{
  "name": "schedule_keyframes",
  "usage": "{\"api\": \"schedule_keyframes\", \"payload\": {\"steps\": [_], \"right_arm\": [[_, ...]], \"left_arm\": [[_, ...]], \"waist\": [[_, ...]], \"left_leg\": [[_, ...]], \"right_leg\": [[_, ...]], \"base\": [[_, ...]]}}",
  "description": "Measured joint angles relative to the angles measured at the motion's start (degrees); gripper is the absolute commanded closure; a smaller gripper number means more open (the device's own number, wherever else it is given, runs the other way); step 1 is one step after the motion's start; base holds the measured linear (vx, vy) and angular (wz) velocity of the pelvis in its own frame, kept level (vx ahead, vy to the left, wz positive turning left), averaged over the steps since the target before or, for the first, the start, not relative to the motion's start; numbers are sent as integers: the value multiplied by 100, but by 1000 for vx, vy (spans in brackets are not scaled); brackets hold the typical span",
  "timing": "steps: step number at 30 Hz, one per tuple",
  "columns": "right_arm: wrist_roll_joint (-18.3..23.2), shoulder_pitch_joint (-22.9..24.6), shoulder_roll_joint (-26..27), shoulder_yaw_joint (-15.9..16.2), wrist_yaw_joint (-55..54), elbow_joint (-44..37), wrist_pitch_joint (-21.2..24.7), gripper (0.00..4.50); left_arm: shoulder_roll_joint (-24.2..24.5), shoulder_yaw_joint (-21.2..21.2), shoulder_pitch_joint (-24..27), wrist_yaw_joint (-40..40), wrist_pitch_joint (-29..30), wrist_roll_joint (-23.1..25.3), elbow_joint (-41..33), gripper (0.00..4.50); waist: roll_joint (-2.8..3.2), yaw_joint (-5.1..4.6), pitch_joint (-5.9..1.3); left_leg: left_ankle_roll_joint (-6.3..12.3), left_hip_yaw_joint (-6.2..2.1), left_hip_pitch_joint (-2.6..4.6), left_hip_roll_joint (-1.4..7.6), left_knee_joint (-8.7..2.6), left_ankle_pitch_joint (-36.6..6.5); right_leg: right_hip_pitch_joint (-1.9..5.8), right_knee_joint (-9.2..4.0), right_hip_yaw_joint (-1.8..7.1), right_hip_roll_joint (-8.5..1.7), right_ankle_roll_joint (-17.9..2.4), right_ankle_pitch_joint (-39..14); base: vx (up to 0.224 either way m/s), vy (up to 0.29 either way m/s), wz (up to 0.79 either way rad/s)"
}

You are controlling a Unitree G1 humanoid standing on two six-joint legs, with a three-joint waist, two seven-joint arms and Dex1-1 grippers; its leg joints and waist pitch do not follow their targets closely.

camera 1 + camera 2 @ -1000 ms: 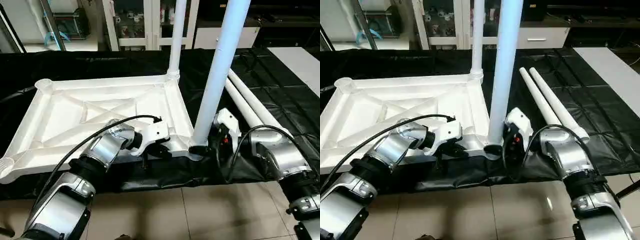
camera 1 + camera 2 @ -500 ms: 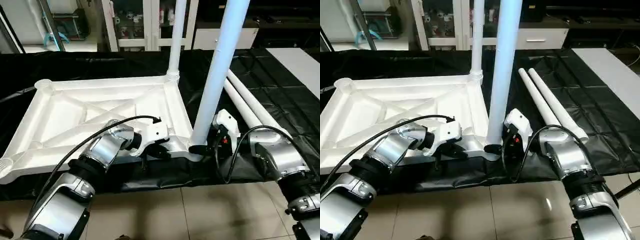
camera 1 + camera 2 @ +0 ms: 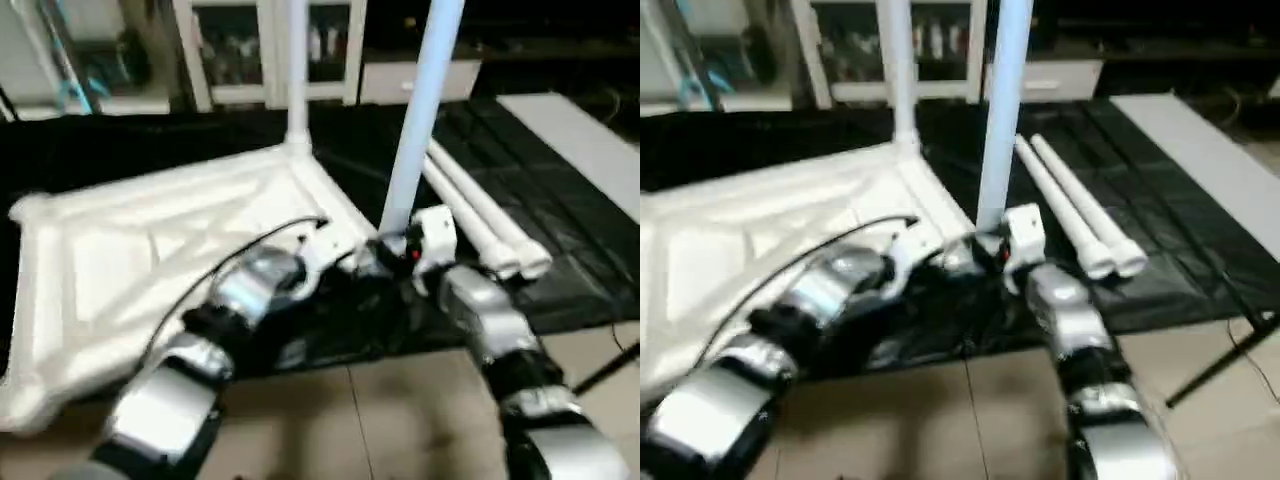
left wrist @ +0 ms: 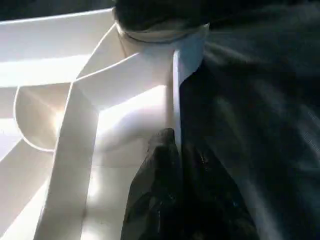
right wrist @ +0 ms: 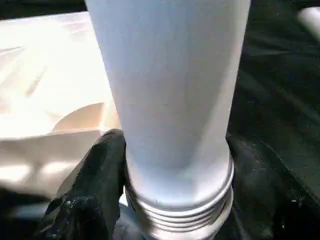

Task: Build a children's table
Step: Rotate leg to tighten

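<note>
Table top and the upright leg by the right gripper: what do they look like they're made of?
The table top looks like moulded white plastic with a smooth, slightly glossy finish: its underside shows thin cast ribs and rounded corners. The upright leg looks like smooth white plastic tube, matte to satin, with moulded rings at its base; painted metal can't be ruled out.

white table top (image 3: 750, 225) lying upside down on black cloth (image 3: 1160, 230), two legs (image 3: 1002, 110) standing up, two legs (image 3: 1075, 215) lying beside, silver arms (image 3: 1065, 320) reaching in

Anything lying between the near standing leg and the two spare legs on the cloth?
No part lies there. In the head views the stretch between the near standing leg and the two spare legs is bare black cloth.
</note>
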Motion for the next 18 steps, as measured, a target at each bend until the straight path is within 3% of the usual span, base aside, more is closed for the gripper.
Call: {"api": "schedule_keyframes", "payload": {"steps": [6,11,12,16,18], "right_arm": [[-233,-449,499,-74,-1544,643,-387,182],[-339,-635,615,-108,-1846,923,-620,183],[-349,-656,621,-108,-1815,959,-673,127],[-434,-544,580,3,-1524,941,-1020,103],[-505,-473,565,65,-1426,819,-1132,85]], "left_arm": [[-220,137,-245,545,-30,7,416,450],[-215,171,-316,590,-62,-3,463,450],[-208,171,-330,590,-67,-9,466,450],[-156,171,-339,629,-113,-1,467,450],[-100,187,-326,649,-136,1,472,450]], "waist": [[-4,8,2],[-1,34,1],[-1,41,0],[-4,68,3],[-6,19,4]], "left_leg": [[5,4,-10,-1,0,3],[10,5,-12,1,-14,0],[12,5,-16,1,-23,-1],[49,10,-19,6,-27,10],[50,14,-18,7,-25,11]], "right_leg": [[-12,-12,1,-2,-36,78],[-21,-8,-5,-2,-29,99],[-26,-10,-9,-2,-27,97],[-33,-10,-14,-2,-22,94],[-36,-9,-10,-1,-22,95]], "base": [[0,0,0],[0,0,0],[0,0,0],[0,0,0],[0,0,0]]}}
